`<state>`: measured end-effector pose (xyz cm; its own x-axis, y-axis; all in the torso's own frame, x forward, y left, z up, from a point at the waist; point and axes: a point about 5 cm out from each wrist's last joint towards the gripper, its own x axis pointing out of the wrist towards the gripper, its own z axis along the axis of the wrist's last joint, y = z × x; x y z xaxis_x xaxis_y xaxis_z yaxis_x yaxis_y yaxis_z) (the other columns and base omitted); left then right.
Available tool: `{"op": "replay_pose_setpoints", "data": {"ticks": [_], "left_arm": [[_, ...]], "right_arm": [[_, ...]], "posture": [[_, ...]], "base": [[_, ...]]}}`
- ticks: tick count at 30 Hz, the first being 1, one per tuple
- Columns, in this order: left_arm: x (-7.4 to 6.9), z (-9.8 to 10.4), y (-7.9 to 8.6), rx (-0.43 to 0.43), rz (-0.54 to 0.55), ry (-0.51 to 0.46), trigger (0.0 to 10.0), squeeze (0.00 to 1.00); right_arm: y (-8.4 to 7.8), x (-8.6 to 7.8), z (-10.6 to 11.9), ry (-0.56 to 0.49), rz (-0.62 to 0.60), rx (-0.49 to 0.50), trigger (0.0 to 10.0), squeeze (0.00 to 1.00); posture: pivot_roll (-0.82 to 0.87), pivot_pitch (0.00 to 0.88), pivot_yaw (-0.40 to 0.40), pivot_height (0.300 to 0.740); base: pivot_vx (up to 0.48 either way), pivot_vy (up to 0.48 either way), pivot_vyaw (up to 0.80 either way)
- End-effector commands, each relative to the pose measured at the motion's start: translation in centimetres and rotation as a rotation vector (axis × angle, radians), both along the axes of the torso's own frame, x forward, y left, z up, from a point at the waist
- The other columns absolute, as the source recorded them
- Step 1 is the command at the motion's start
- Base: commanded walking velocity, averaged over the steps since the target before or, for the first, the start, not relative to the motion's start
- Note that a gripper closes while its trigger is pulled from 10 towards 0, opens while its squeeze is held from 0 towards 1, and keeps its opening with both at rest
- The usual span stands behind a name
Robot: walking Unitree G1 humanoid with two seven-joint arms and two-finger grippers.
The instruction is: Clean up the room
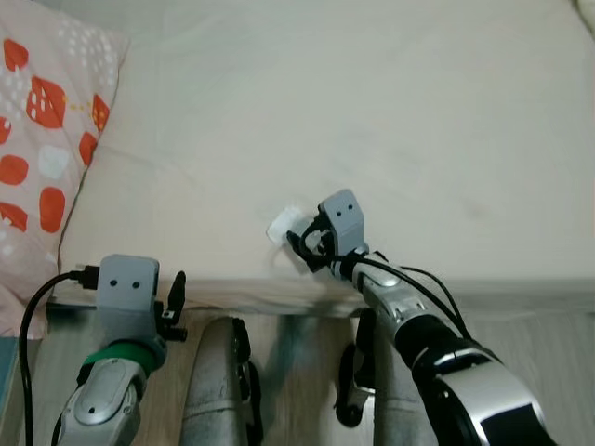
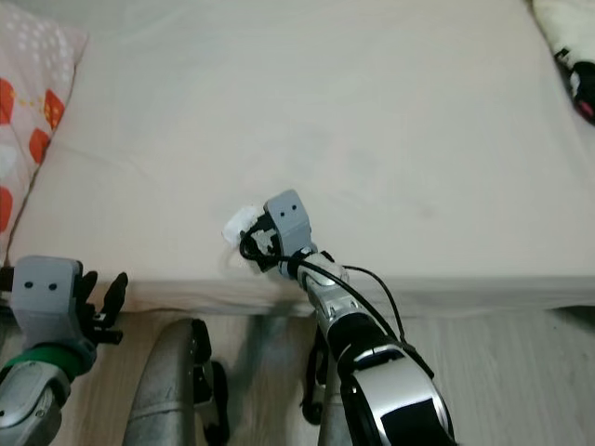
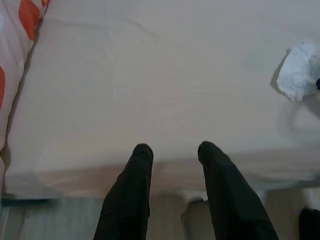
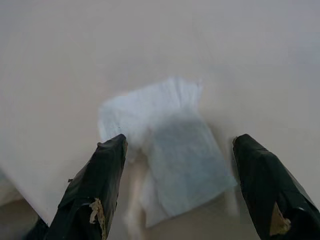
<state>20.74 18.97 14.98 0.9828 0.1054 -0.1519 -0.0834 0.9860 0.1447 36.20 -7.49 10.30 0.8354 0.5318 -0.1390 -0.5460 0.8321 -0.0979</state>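
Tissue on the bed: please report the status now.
Right claw open, one finger on each side of white tissue near bed front edge. Not gripped yet. Left claw open, idle at bed edge. Nothing in the way.

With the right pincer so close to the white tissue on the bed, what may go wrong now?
1. The right pincer is open with its fingers on both sides of the crumpled tissue. The tissue is thin and lies flat on the bed sheet, so the fingers may pinch the sheet too, or slide over the tissue.
2. The tissue lies near the bed's front edge; a push could send it to the floor.
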Motion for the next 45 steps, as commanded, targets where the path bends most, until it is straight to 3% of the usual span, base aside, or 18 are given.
{"op": "replay_pose_setpoints", "data": {"ticks": [1, 6, 18, 24, 26, 31, 32, 34, 35, 41, 45], "left_arm": [[-0.6, -0.2, 0.4, 0.006, 0.020, 0.029, 10.0, 0.00], [-0.6, -0.1, 0.3, 0.002, 0.024, 0.035, 10.0, 0.00], [0.3, -0.2, -0.2, -0.016, 0.024, 0.034, 10.0, 0.00], [2.4, -0.3, -1.3, -0.054, 0.005, -0.009, 10.0, 0.00], [2.4, -0.3, -1.3, -0.054, 0.005, -0.009, 10.0, 0.00], [4.5, -0.2, -3.0, -0.094, -0.040, -0.055, 10.0, 0.00], [5.1, 0.0, -3.6, -0.101, -0.066, -0.074, 10.0, 0.00], [5.6, 0.1, -4.1, -0.105, -0.083, -0.086, 10.0, 0.00], [6.2, 0.4, -4.6, -0.110, -0.107, -0.104, 10.0, 0.00], [8.6, 1.0, -5.8, -0.138, -0.162, -0.157, 10.0, 0.00], [9.8, 1.2, -5.8, -0.149, -0.176, -0.170, 10.0, 0.00]], "right_arm": [[0.1, -0.8, -2.0, 0.093, 0.007, -0.058, 0.0, 0.00], [-0.2, -1.2, -3.0, 0.155, 0.021, -0.104, 0.0, 0.00], [-1.2, -0.3, -1.7, 0.110, 0.004, -0.074, 0.0, 0.00], [-1.9, 0.2, -0.2, 0.045, 0.029, 0.000, 0.0, 0.00], [-1.9, 0.2, -0.2, 0.045, 0.029, 0.000, 0.0, 0.00], [-2.4, -0.1, 0.9, -0.064, 0.042, 0.102, 0.0, 0.00], [-2.7, -0.4, 1.3, -0.108, 0.022, 0.141, 8.9, 0.00], [-2.9, -0.6, 1.5, -0.136, 0.008, 0.166, 8.9, 0.00], [-3.3, -1.1, 1.8, -0.169, -0.023, 0.206, 10.0, 0.00], [-6.1, -4.2, 1.8, -0.259, -0.213, 0.289, 10.0, 0.00], [-7.6, -5.5, 1.6, -0.294, -0.308, 0.302, 10.0, 0.00]], "posture": [[0.24, 0.428, 0.108, 0.615], [0.24, 0.428, 0.106, 0.615], [0.20, 0.388, 0.086, 0.615], [0.13, 0.284, 0.044, 0.615], [0.13, 0.284, 0.044, 0.615], [0.05, 0.180, 0.012, 0.615], [0.03, 0.155, 0.007, 0.615], [0.02, 0.146, 0.006, 0.615], [-0.01, 0.121, 0.005, 0.615], [-0.12, 0.011, 0.030, 0.615], [-0.15, 0.000, 0.046, 0.615]], "base": [[0.000, 0.000, 0.00], [0.000, 0.000, 0.00], [0.000, 0.000, 0.00], [0.000, 0.000, 0.00], [0.000, 0.000, 0.00], [0.000, 0.000, 0.00], [0.000, 0.000, 0.00], [0.000, 0.000, 0.00], [0.000, 0.000, 0.00], [0.000, 0.000, 0.00], [0.000, 0.000, 0.00]]}}
